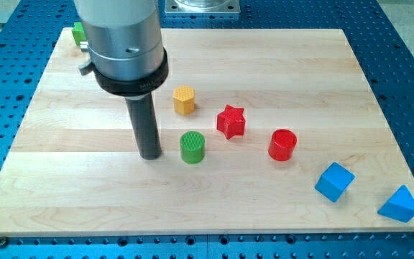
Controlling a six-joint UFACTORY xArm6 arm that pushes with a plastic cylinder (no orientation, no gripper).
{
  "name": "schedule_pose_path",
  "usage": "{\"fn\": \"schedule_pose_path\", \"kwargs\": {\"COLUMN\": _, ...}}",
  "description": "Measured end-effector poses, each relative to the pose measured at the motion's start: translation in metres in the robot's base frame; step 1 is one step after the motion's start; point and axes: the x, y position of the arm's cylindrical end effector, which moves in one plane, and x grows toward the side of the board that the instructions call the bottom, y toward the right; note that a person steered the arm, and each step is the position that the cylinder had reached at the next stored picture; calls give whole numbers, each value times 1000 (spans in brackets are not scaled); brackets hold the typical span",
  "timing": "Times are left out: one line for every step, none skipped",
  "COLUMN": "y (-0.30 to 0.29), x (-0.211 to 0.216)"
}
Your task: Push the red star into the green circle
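While upright, my tip (150, 155) beside green circle (192, 147)

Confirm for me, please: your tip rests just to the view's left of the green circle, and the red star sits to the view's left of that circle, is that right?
Not quite. My tip does rest just to the view's left of the green circle, but the red star sits to the view's right of that circle and slightly toward the view's top, not to its left. The camera view shows this.
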Motion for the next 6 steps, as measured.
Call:
{"fn": "schedule_pose_path", "kwargs": {"y": 78, "x": 0}}
{"fn": "schedule_pose_path", "kwargs": {"y": 115, "x": 0}}
{"fn": "schedule_pose_path", "kwargs": {"y": 72, "x": -27}}
{"fn": "schedule_pose_path", "kwargs": {"y": 93, "x": -83}}
{"fn": "schedule_pose_path", "kwargs": {"y": 121, "x": -91}}
{"fn": "schedule_pose_path", "kwargs": {"y": 140, "x": -60}}
